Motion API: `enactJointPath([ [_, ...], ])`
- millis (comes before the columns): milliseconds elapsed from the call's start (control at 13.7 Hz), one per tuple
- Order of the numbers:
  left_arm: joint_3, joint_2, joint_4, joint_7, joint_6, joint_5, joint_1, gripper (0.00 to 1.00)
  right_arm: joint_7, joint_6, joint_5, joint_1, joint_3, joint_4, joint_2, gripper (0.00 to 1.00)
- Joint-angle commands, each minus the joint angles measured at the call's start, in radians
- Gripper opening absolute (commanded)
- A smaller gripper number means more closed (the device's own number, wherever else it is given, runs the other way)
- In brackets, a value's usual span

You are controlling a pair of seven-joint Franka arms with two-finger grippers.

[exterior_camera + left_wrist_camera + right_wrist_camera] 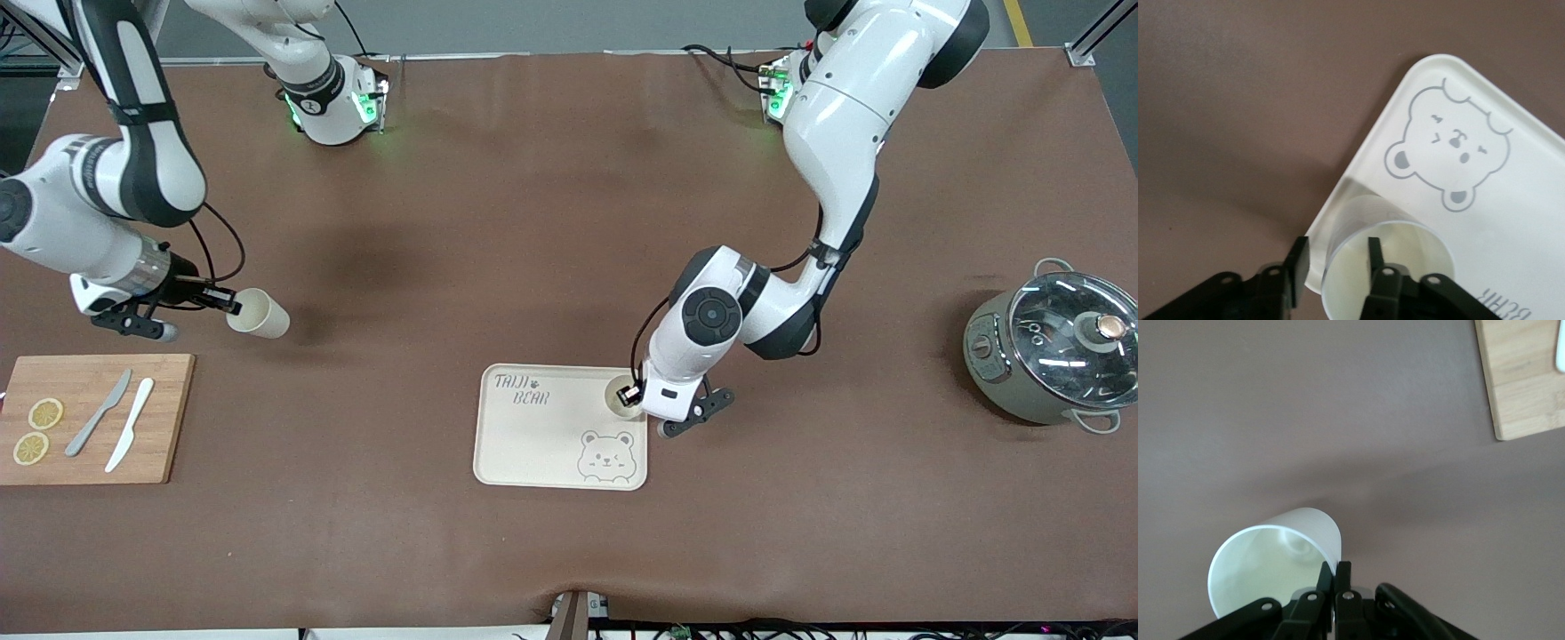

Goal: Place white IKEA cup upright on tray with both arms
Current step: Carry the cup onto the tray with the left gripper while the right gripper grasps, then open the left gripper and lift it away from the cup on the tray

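A white cup (620, 394) stands upright on the cream bear tray (551, 436), in the tray's corner toward the left arm's end and farther from the front camera. My left gripper (629, 396) is open astride its rim. In the left wrist view (1336, 263) one finger is inside the cup (1398, 260), one is outside, and both stand apart from the wall. The tray (1511, 220) shows its bear face. My right gripper (222, 302) is shut on the rim of a second white cup (258, 313), held tilted on its side. The right wrist view shows this gripper (1336, 577) and cup (1271, 553).
A wooden cutting board (89, 418) with two knives and lemon slices lies at the right arm's end, nearer the front camera than the right gripper; its corner shows in the right wrist view (1525, 373). A grey pot with a glass lid (1049, 356) stands at the left arm's end.
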Motion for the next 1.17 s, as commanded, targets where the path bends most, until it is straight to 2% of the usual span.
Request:
enactJointPath([
  [0,0.014,-0.095,0.004,-0.014,-0.051,0.032,0.02,1.0,0.14,-0.141,0.017,0.051,-0.002,0.125,0.007,0.0],
  [218,0.011,-0.253,0.005,0.096,-0.249,0.034,0.104,1.0,0.259,-0.238,0.017,0.087,-0.002,0.213,0.012,0.0],
  [437,0.01,-0.359,0.005,0.283,-0.386,0.031,0.181,1.0,0.429,-0.248,0.017,0.153,-0.002,0.268,0.03,0.0],
  [801,0.01,-0.451,0.005,0.527,-0.49,0.034,0.302,1.0,0.691,-0.231,0.02,0.254,-0.002,0.441,0.214,0.0],
  [1092,0.013,-0.493,0.007,0.596,-0.521,0.037,0.357,1.0,0.953,-0.228,0.022,0.349,-0.002,0.542,0.337,0.0],
])
